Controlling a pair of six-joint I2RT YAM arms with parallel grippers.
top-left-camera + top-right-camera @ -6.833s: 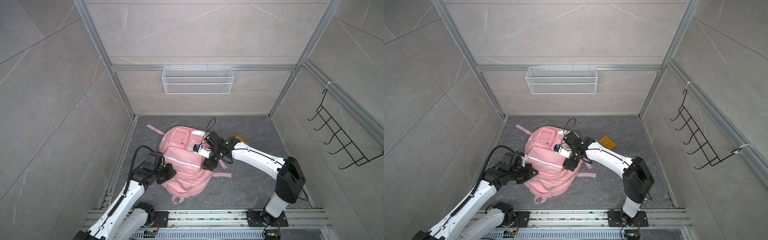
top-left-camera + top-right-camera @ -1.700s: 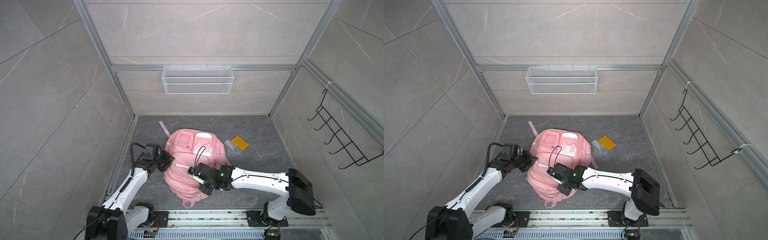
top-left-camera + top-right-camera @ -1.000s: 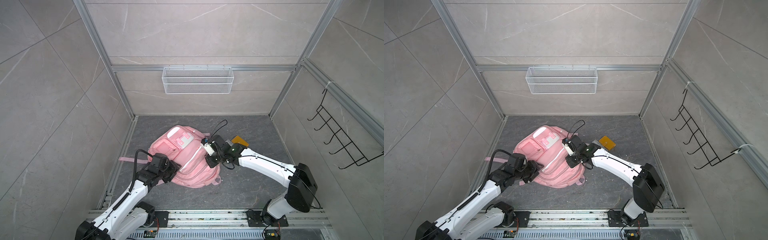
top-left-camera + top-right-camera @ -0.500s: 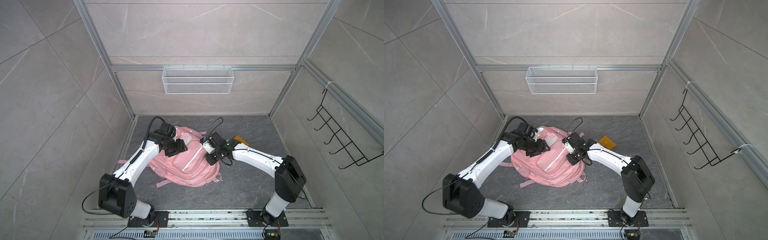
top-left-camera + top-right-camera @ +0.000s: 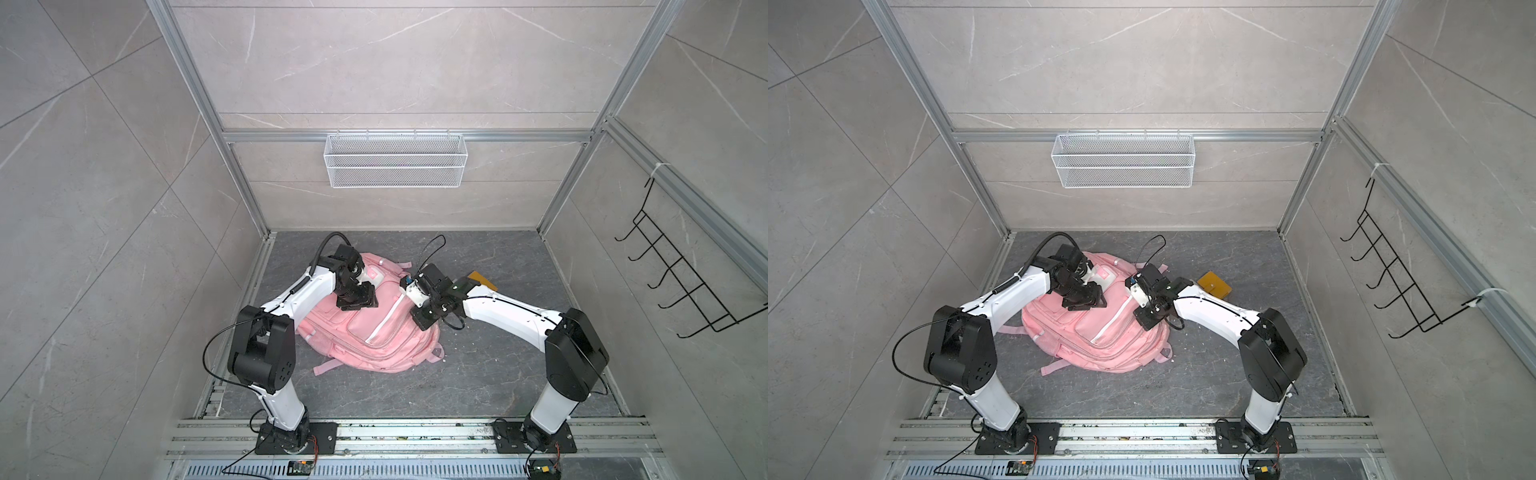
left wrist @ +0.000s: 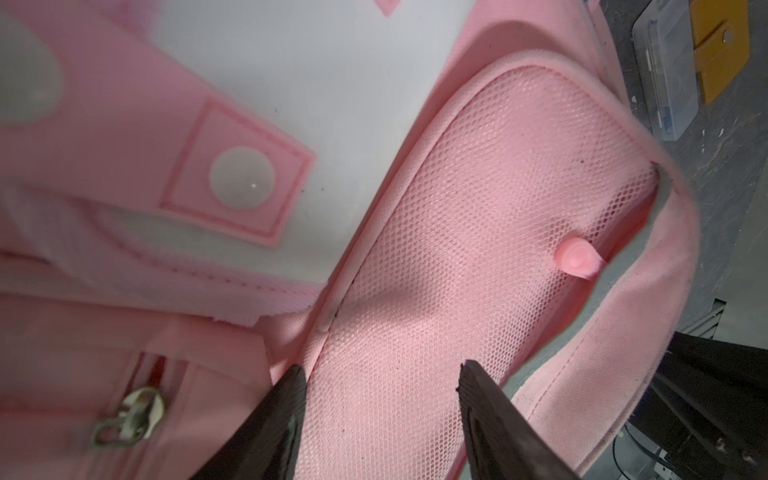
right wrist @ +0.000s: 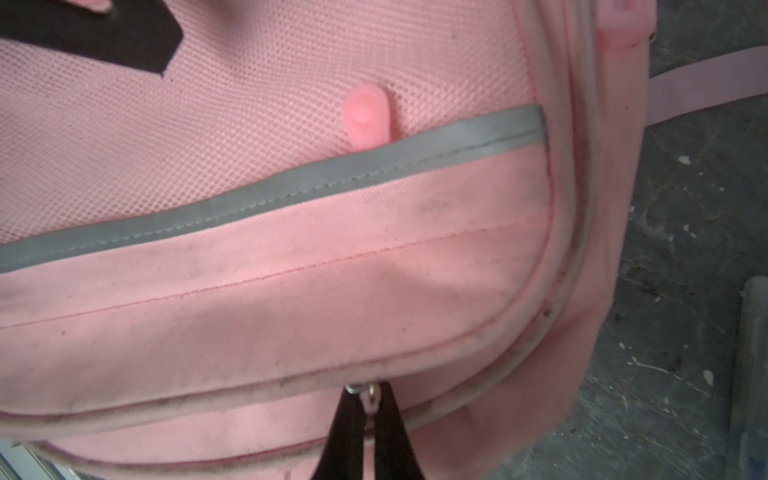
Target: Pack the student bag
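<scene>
The student bag [image 5: 374, 332] [image 5: 1100, 332] lies flat on the dark floor in both top views, pink with a white stripe. My left gripper [image 5: 359, 305] [image 5: 1086, 303] [image 6: 380, 370] hovers over its far part, open, with its jaws astride the pink mesh panel [image 6: 478, 249] beside the white patch [image 6: 311, 62]. My right gripper [image 5: 424, 322] [image 5: 1146, 320] [image 7: 368, 388] is at the bag's right edge, shut on a small metal zip pull [image 7: 370, 399] below the grey stripe [image 7: 291, 191].
A yellow case [image 5: 482, 280] [image 5: 1214, 284] and a clear plastic box [image 6: 660, 83] lie on the floor right of the bag. A white wire basket [image 5: 395, 166] hangs on the back wall. A black hook rack [image 5: 685, 291] is on the right wall.
Within the last few seconds my left arm swung from the bag's near left side to its far part, and the bag turned. The left jaws have opened partway. My right gripper stays shut.
</scene>
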